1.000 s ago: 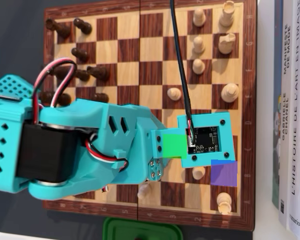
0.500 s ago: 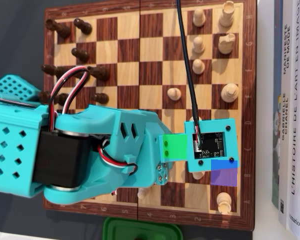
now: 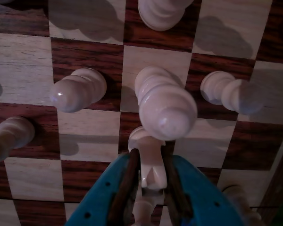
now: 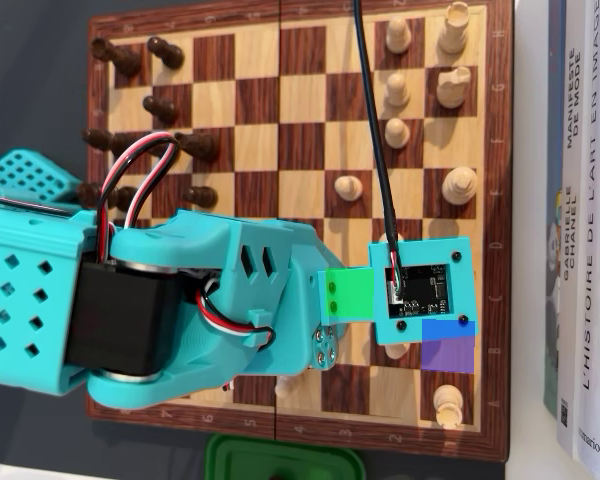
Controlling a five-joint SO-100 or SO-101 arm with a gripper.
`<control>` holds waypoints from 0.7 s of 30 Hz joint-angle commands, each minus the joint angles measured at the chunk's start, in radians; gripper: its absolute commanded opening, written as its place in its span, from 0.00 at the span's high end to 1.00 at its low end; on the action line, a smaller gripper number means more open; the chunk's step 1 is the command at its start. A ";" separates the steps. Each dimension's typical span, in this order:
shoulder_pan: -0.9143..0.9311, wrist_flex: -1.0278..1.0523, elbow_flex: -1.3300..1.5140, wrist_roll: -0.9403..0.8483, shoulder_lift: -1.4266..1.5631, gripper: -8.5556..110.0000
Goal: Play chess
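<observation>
The gripper [image 3: 152,186] pinches a white piece [image 3: 150,162] between its two blue jaws, which press against the piece's head from both sides in the wrist view. The piece's rounded base shows just past the jaw tips, over a dark square of the board [image 3: 85,61].

Just ahead of the gripper stands a tall white queen [image 3: 164,103], its head looming large and partly covering the held piece. To the gripper's left in the wrist view is a pawn [image 3: 78,89] on a dark square, and farther left a second [image 3: 12,134] at the frame edge. To the right stands one more [image 3: 224,89], and well ahead, at the top edge, the base of a further white piece [image 3: 161,13].

In the overhead view the arm [image 4: 210,300] reaches across the lower half of the board [image 4: 300,130], and the wrist camera mount [image 4: 420,290] covers the gripper and the held piece, so neither shows there. Black pieces [image 4: 165,108] stand behind the arm at the left side; white pieces [image 4: 458,185] stand beyond the mount toward the right. Books [image 4: 580,220] lie beside the board's right edge.
</observation>
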 commanded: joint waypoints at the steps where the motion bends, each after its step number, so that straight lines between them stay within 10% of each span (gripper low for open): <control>1: 0.011 -0.002 -0.037 -0.006 0.005 0.84; 21: 0.005 0.002 -0.037 -0.008 0.006 0.80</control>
